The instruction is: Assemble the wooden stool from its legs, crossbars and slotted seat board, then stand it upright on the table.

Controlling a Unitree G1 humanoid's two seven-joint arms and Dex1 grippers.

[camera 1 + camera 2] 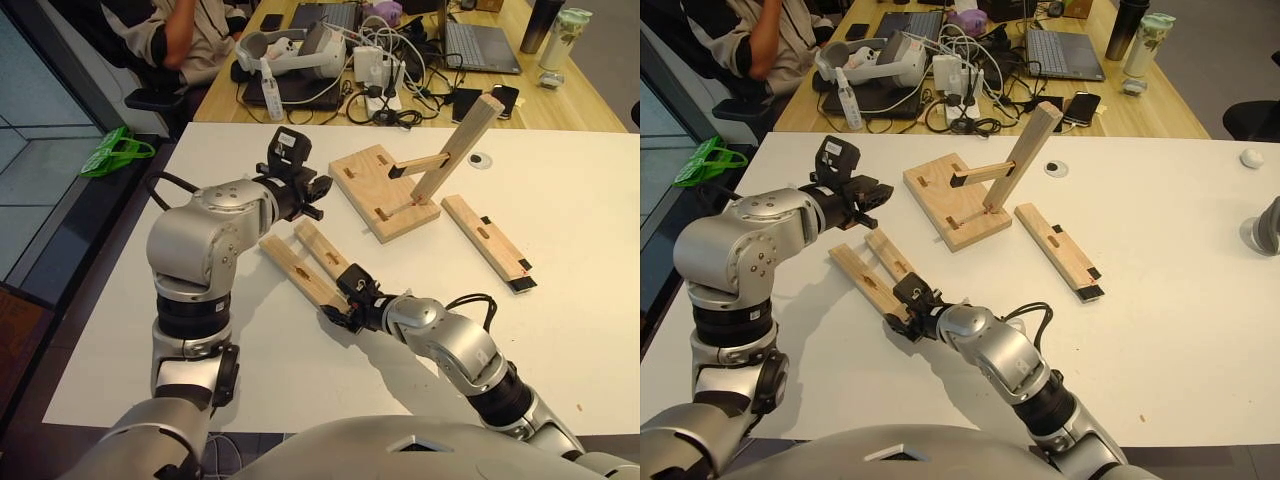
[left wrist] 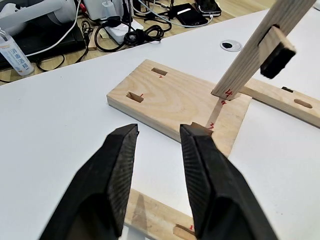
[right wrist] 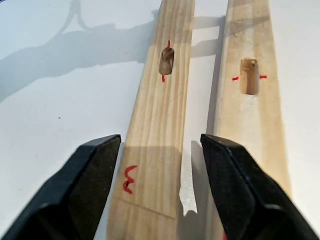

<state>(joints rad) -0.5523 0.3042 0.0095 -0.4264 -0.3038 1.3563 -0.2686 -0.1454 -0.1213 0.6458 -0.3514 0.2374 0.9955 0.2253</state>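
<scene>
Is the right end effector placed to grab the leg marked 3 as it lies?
Probably yes: the right end effector is open astride the leg marked 3, nothing on top. The neighbouring leg lies close, so one finger has little room.

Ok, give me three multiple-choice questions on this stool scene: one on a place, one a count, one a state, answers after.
1. Where is the lone flat leg? A. on the seat board; B. on the table, to the seat board's right; C. under the seat board.
2. How many legs lie flat on the table? A. one; B. five; C. three.
3. How is the right gripper? A. open astride a leg's end; B. shut on nothing; C. shut on the seat board.
Answers: B, it lies beside the board's right edge; C, the pair of legs plus the lone one, the upright leg excluded; A, jaws apart, one leg end between them.
</scene>
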